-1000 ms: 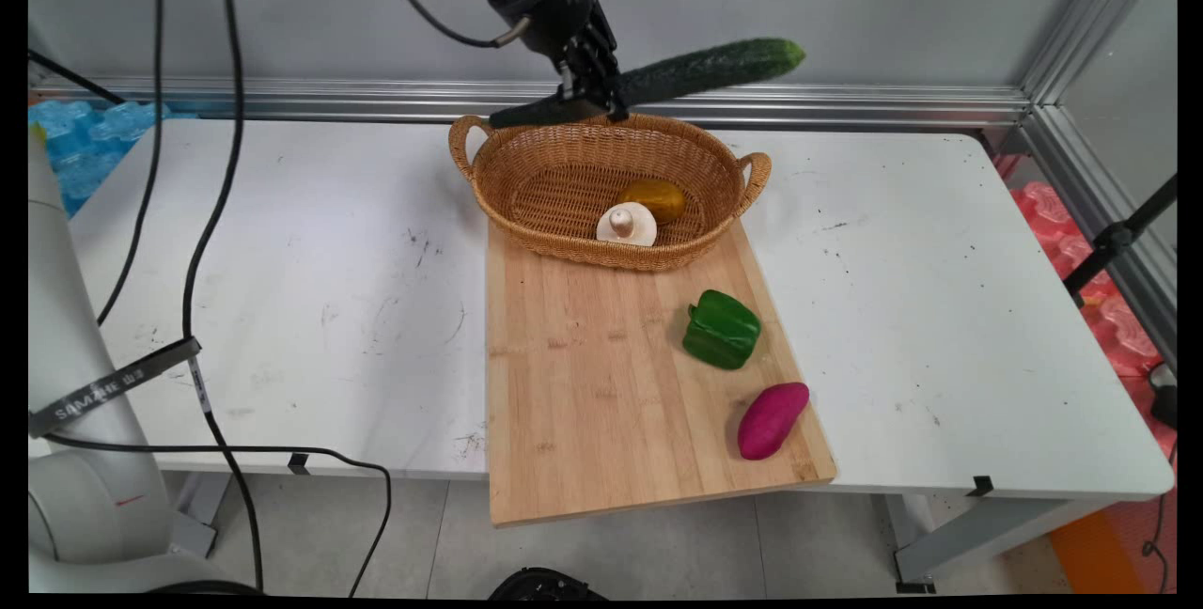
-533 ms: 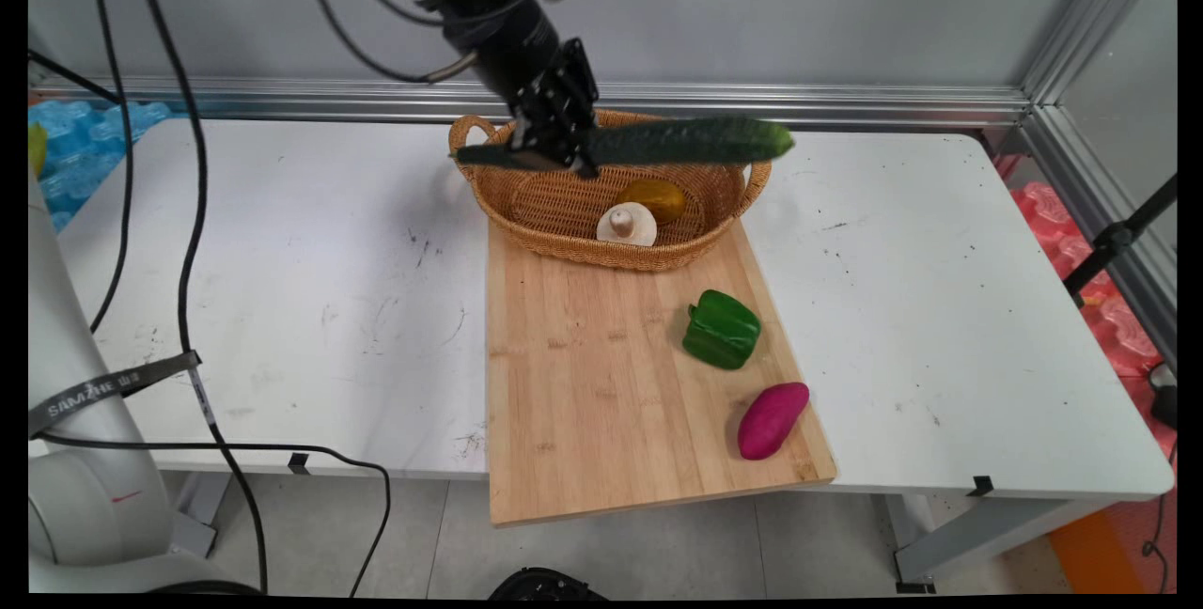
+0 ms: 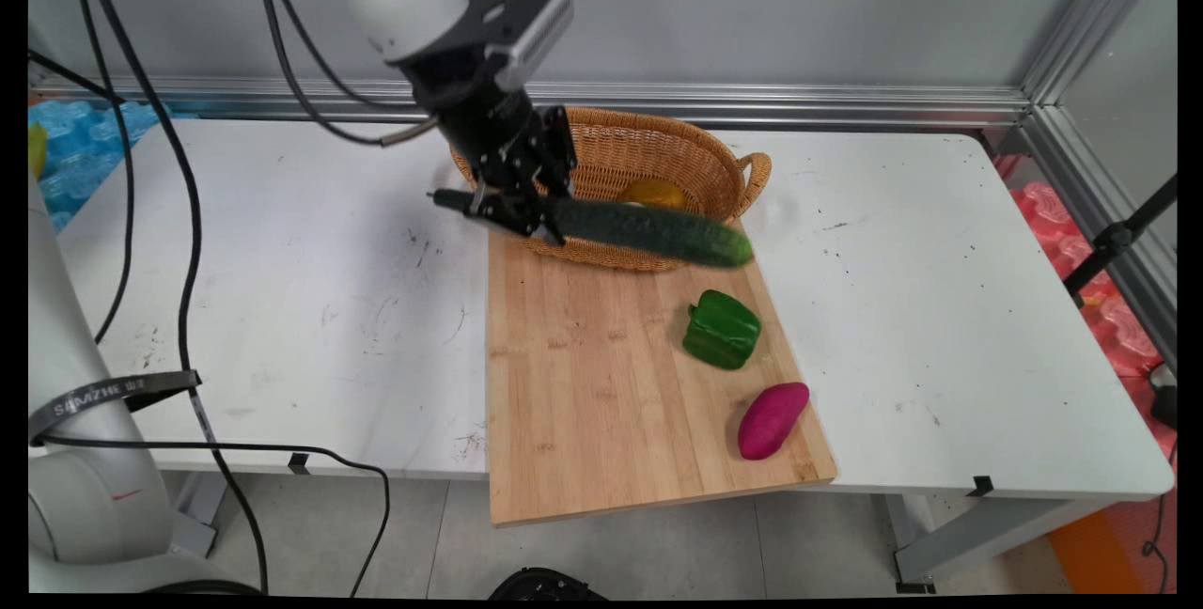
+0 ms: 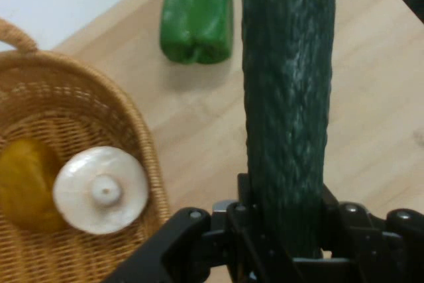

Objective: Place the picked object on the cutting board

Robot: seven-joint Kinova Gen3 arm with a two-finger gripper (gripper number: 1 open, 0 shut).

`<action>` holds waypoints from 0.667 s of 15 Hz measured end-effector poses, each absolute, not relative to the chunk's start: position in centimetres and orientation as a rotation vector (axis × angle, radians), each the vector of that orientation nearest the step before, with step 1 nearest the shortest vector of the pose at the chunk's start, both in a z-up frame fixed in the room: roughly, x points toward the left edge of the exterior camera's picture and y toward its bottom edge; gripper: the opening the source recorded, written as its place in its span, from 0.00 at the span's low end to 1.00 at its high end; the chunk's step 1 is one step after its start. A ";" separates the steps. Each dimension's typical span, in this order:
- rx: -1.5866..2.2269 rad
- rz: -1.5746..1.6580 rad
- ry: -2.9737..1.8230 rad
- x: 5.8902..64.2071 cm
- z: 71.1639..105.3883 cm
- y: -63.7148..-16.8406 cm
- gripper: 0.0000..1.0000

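Note:
My gripper (image 3: 522,214) is shut on a long dark green cucumber (image 3: 648,231) near its left end. The cucumber hangs nearly level, tilting down to the right, over the near rim of the wicker basket (image 3: 700,158) and the far end of the wooden cutting board (image 3: 601,383). In the hand view the cucumber (image 4: 288,91) runs up from between the jaws (image 4: 288,230) over the board (image 4: 199,137). A white mushroom (image 4: 101,189) and a yellow-brown vegetable (image 4: 23,183) lie in the basket (image 4: 86,97). The yellow-brown vegetable (image 3: 653,193) shows partly behind the cucumber.
A green bell pepper (image 3: 721,329) and a purple sweet potato (image 3: 772,419) lie on the board's right side; the pepper (image 4: 197,16) also shows in the hand view. Black cables (image 3: 188,242) hang at the left over the white table (image 3: 282,289).
The gripper has come toward the near left with the cucumber, from above the basket's far rim to its near rim. The cucumber's free end has dipped from tilted up to tilted down.

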State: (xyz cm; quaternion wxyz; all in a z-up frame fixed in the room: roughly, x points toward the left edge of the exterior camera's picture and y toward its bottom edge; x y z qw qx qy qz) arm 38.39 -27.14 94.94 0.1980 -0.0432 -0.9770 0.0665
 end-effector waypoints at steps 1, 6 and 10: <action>-0.136 0.178 -2.742 38.2 94.2 -26.9 0.00; -0.161 0.158 -2.779 37.3 90.9 -26.7 0.00; -0.159 0.145 -2.821 36.0 87.1 -27.4 0.00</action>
